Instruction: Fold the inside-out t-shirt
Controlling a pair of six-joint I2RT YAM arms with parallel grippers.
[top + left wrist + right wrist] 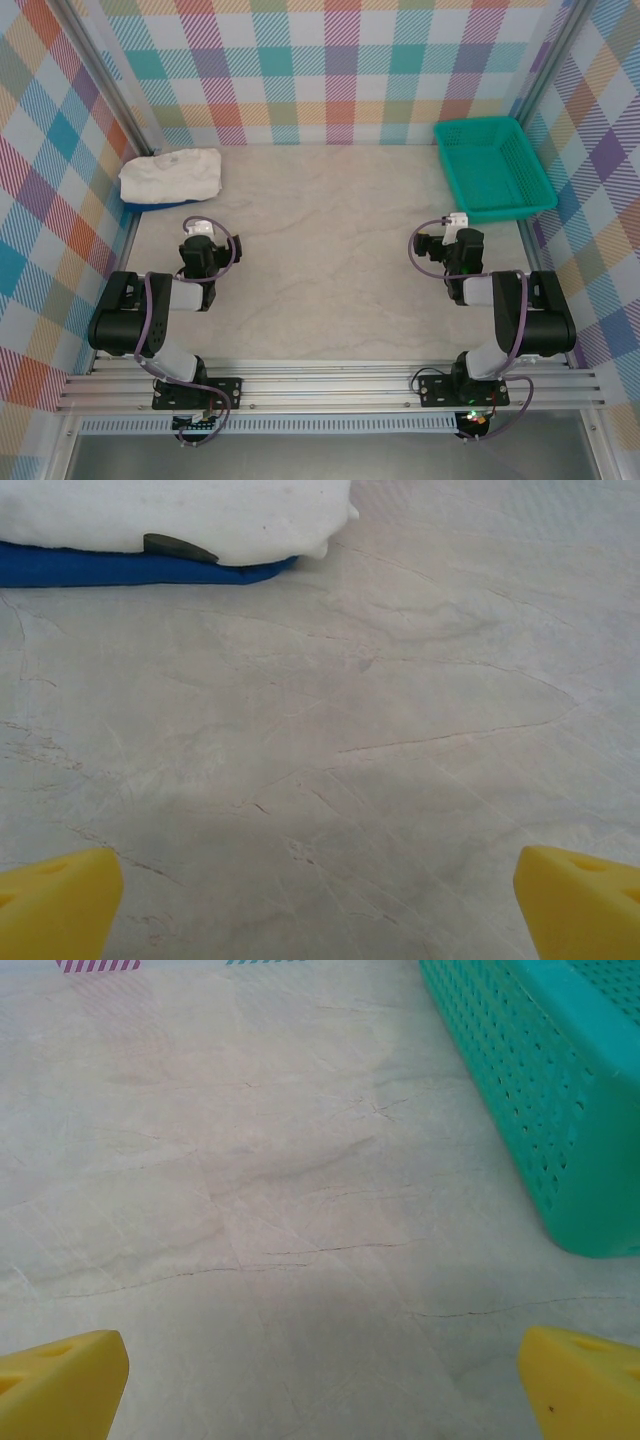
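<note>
White t-shirt [172, 175] bunched atop blue cloth [120, 568], far-left corner; left gripper [318, 905], right gripper [320, 1385] both spread wide, empty

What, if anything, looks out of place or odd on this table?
Nothing spilled or damaged. The white t-shirt lies bunched on a blue cloth by the far-left wall; a small dark patch shows at its edge.

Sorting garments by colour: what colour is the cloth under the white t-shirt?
The cloth is blue, clearest in the left wrist view.
</note>
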